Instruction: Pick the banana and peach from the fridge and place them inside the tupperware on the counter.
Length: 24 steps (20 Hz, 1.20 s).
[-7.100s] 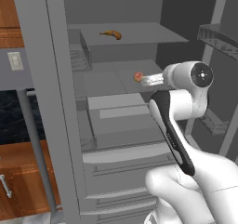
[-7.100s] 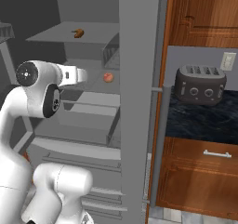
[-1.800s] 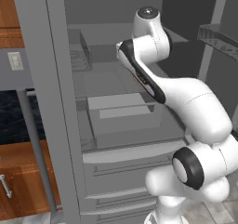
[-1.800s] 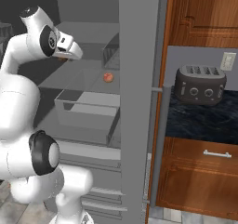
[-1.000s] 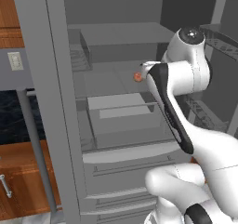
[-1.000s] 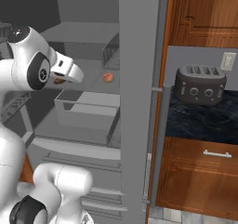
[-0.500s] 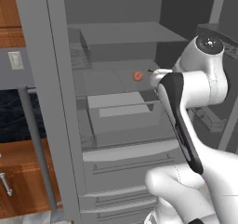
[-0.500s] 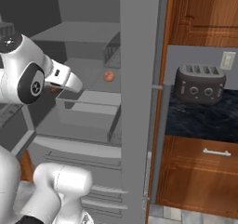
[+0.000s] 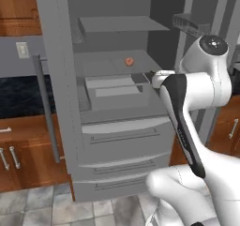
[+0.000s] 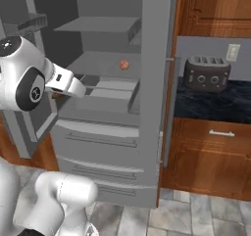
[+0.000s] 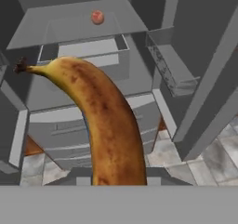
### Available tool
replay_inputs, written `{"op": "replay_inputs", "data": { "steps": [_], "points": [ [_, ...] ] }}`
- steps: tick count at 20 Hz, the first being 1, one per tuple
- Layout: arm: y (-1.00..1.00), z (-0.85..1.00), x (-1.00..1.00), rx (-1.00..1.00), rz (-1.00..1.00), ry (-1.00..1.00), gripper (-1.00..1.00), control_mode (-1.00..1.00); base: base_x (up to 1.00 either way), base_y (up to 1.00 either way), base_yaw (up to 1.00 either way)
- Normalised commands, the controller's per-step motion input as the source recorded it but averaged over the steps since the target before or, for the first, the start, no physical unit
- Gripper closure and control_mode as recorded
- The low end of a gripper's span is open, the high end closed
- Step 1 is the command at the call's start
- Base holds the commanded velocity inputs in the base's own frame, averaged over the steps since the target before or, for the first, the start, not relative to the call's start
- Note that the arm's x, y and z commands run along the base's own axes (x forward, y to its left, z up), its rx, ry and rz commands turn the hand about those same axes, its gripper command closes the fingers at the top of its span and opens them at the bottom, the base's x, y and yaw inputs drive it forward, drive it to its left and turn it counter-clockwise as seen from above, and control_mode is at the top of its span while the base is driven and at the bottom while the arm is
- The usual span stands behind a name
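My gripper [image 9: 151,76] is shut on the banana [image 11: 104,121], a brown-spotted yellow one that rises large through the middle of the hand view. The hand hangs in front of the open fridge [image 9: 122,136], level with its pulled-out drawer, and the gripper [image 10: 87,89] points toward the shelves. The peach [image 9: 129,61] lies on the middle shelf behind the drawer; this small red peach [image 10: 124,64] is well apart from the hand, and the peach [image 11: 97,17] sits near the top of the hand view. The tupperware is out of view.
The fridge's wide grey door [image 10: 157,59] stands open at right with its bar handle. Beyond it a toaster [image 10: 206,73] sits on the dark counter [image 10: 220,103] above wooden cabinets. Door bins [image 11: 169,67] line the fridge's other door. Tiled floor lies below.
The banana, earlier on the top shelf, is now in my gripper. The hand has drawn back and down out of the fridge, and both base views have shifted away from it.
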Motion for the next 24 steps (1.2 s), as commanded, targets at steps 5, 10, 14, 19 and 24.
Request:
{"op": "replay_inputs", "data": {
  "steps": [5,10,14,19,24],
  "points": [
    [0.0,0.0,0.0,0.0,0.0,0.0,1.0,1.0,-0.76,0.36,0.0],
    [0.0,0.0,0.0,0.0,0.0,0.0,1.0,1.0,-0.39,0.75,0.0],
    [0.0,0.0,0.0,0.0,0.0,0.0,1.0,1.0,-0.21,0.94,0.0],
    [0.0,0.0,0.0,0.0,0.0,0.0,1.0,1.0,-0.11,1.0,0.0],
    [0.0,0.0,0.0,0.0,0.0,0.0,1.0,1.0,-0.01,1.0,0.0]
  ]
}}
